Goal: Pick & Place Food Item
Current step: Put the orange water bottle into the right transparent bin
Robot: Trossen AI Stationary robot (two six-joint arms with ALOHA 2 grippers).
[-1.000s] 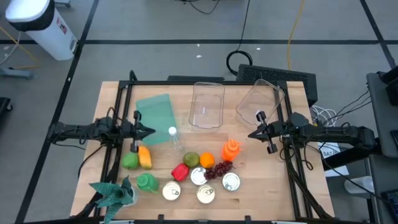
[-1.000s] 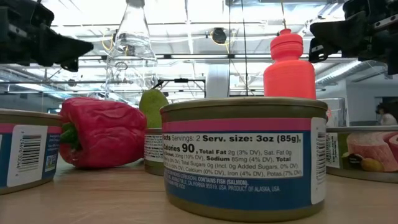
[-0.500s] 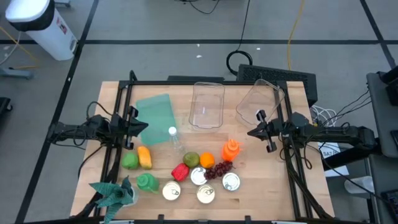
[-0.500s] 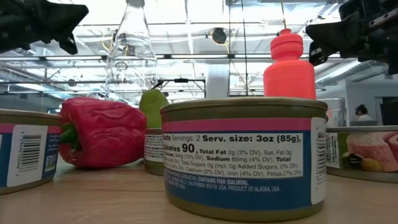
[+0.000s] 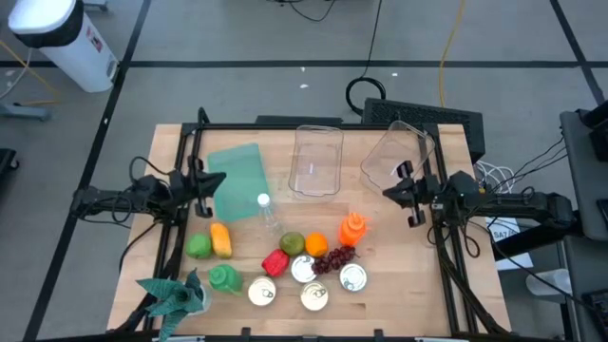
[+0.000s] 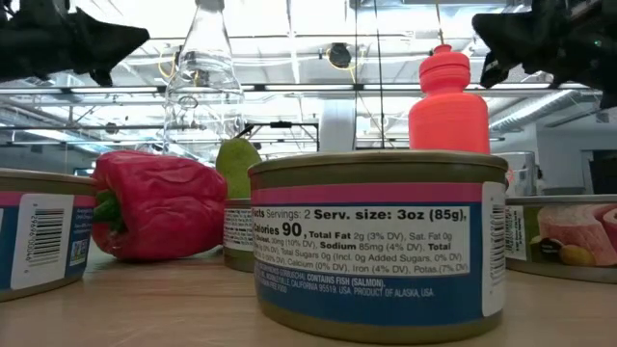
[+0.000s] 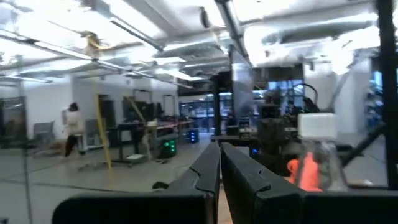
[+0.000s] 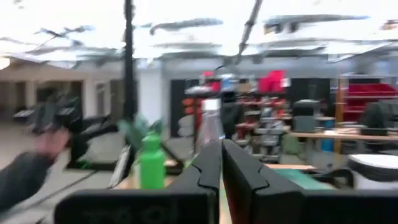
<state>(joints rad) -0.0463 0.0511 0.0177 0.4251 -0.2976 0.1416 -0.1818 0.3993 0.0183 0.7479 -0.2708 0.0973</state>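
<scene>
Food lies at the table's near middle: a red pepper (image 5: 275, 262), a pear (image 5: 292, 243), an orange (image 5: 315, 244), dark grapes (image 5: 332, 258), a yellow pepper (image 5: 220, 239) and a green fruit (image 5: 198, 245), with several tins (image 5: 313, 296) among them. My left gripper (image 5: 221, 180) hovers shut over the table's left side, tipped a little upward. My right gripper (image 5: 387, 193) hovers shut over the right side, facing it. Both wrist views show shut fingers, left (image 7: 220, 168) and right (image 8: 221, 165), with nothing between them.
Two clear plastic containers (image 5: 316, 160) (image 5: 394, 157) stand at the far middle, beside a green board (image 5: 236, 171). A clear bottle (image 5: 268, 214), an orange bottle (image 5: 353, 228) and a green bottle (image 5: 225, 277) stand among the food. A green cloth (image 5: 176, 294) lies at the near left corner.
Both grippers have risen a little and tipped their fingertips upward. The left one has also swung its tip toward the table's far edge. The things on the table have stayed where they were.
</scene>
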